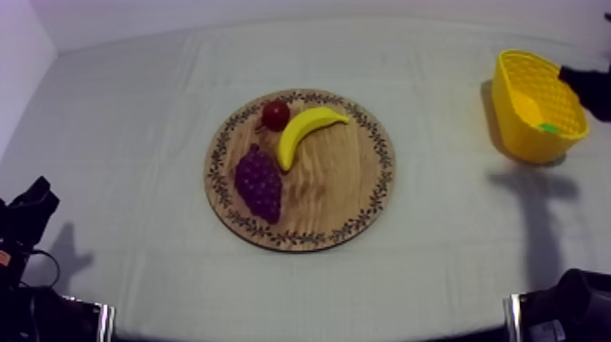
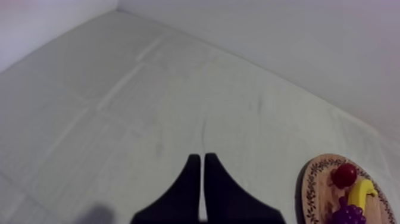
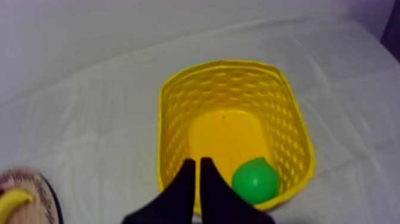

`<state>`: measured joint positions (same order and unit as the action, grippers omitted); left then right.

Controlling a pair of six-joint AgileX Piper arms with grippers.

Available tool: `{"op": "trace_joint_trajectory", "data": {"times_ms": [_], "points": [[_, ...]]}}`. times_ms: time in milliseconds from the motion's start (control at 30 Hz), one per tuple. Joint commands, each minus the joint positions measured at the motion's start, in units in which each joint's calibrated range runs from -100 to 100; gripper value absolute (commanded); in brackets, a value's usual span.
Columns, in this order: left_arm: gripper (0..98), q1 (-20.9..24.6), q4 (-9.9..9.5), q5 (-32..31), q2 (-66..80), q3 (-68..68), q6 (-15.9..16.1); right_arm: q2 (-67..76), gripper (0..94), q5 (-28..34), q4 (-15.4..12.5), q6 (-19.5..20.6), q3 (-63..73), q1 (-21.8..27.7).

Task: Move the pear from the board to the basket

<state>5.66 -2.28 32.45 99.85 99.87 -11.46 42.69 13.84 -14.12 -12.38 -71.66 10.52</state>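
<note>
The green pear [image 3: 255, 180] lies inside the yellow basket [image 3: 172, 119], against its near wall; from above a sliver of the pear [image 1: 548, 128] shows in the basket [image 1: 518, 136] at the table's right. My right gripper [image 3: 197, 161] hovers over the basket's near rim, shut on nothing, and reaches in beside the basket as my right gripper [image 1: 571, 76]. The wooden board [image 1: 355, 209] holds a banana [image 1: 305, 132], grapes [image 1: 258, 182] and a small red fruit [image 1: 275, 114]. My left gripper [image 2: 199, 156] is shut, low at the table's left side [image 1: 35, 198].
The board [image 2: 313, 190] lies beyond my left gripper, with the red fruit [image 2: 344, 175] and banana [image 2: 361, 193] on it. The board's rim [image 3: 27, 174] and the banana tip [image 3: 12, 201] lie beside the basket. Bare cloth lies between board and basket.
</note>
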Motion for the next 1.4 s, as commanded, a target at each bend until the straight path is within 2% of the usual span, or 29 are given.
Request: {"op": "trace_joint_trajectory", "data": {"times_ms": [0,200,400,467,633,767,900,1067,1367], "points": [[0.1,0.0,0.0,0.0,0.0,0.0,0.0,7.4,0.3,-1.1,-5.0,-12.3,-8.3,-0.3],[0.1,0.0,0.0,0.0,0.0,0.0,0.0,17.8,0.3,-2.1,-7.0,-15.7,-18.8,-0.4],[0.1,0.0,0.0,0.0,0.0,0.0,0.0,29.1,0.3,6.0,-7.0,-15.7,-22.6,1.2],[0.1,0.0,0.0,0.0,0.0,0.0,0.0,33.4,0.3,8.8,-4.7,-13.4,-23.3,0.4],[0.1,0.0,0.0,0.0,0.0,0.0,0.0,45.9,0.3,18.3,5.4,-2.7,-23.7,-4.6],[0.1,0.0,0.0,0.0,0.0,0.0,0.0,51.3,0.3,24.8,11.2,3.3,-24.9,-7.9],[0.1,0.0,0.0,0.0,0.0,0.0,0.0,52.6,1.1,28.6,13.0,5.4,-25.9,-8.5],[0.1,0.0,0.0,0.0,0.0,0.0,0.0,52.9,0.7,28.9,13.4,6.9,-26.7,-8.5],[0.1,0.0,0.0,0.0,0.0,0.0,0.0,53.0,0.3,24.6,13.2,2.4,-28.0,-8.5]]}}
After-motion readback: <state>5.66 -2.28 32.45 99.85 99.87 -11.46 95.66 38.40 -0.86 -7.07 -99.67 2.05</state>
